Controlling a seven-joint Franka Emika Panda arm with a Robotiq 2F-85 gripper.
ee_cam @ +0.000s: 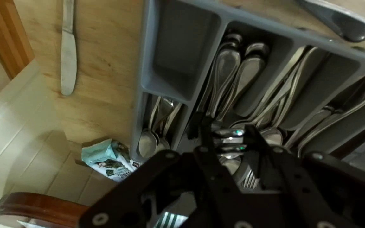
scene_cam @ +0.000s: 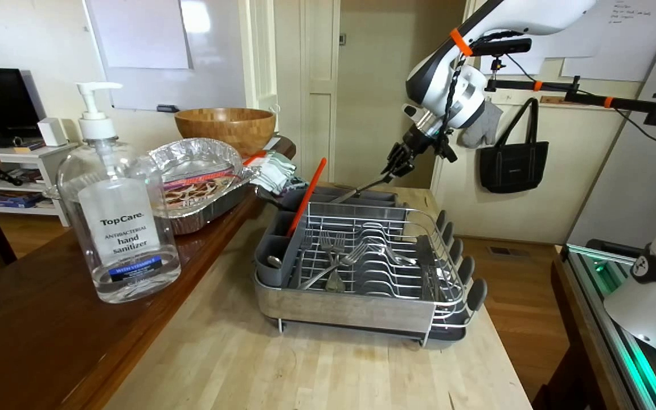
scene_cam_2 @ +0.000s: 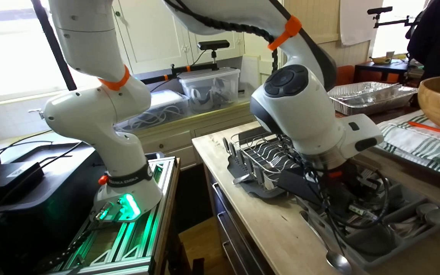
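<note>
Gripper (ee_cam: 229, 134) over the grey cutlery tray (ee_cam: 185, 44), and the wrist view shows its fingers (ee_cam: 206, 141) standing narrow, with shiny metal pieces (ee_cam: 230, 140) in the gap! Clamped, or just lying beneath? I cannot tell, with blur and dark linkage covering much of that patch. Loose cutlery (ee_cam: 227, 66) lies in several compartments around it. The white arm (scene_cam_2: 308, 122) masks the fingertips in an exterior view, and the dish rack (scene_cam: 345, 307) screens the tray in an exterior view. Edges next: a spoon (scene_cam_2: 337, 261) lies just beside the tray's rim, a packet (ee_cam: 109, 160) sits near a corner, and a knife (ee_cam: 68, 60) rests apart, wood stretching between. Underneath, a pale worktop (scene_cam: 316, 370); alongside, a dark wooden top (scene_cam: 32, 353) bearing hand sanitizer (scene_cam: 123, 228) and foil trays (scene_cam: 194, 149). Around the room: a black bag (scene_cam: 513, 165) on the wall, and a person (scene_cam_2: 430, 42), cut off at the view's edge.
</note>
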